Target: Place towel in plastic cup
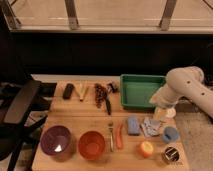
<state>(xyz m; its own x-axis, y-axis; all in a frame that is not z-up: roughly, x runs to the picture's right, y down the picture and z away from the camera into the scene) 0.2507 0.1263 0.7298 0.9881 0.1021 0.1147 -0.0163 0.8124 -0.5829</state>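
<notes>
The towel (151,126), a wrinkled pale grey-blue cloth, lies between the blue sponge (133,125) and the plastic cup (170,134); the gripper (161,111) hangs well above the table, jaws part open, holding nothing

Wooden table (75,114) — towel (151,127), plastic cup (170,134)

My arm (186,84) comes in from the right edge of the scene. Its thick white link rises to a rounded elbow, then bends down and to the left. From there the wrist slopes downward. The gripper (162,108) hangs at the end of it, on the right side, about midway between near and far. It points down with its jaws part open.
</notes>
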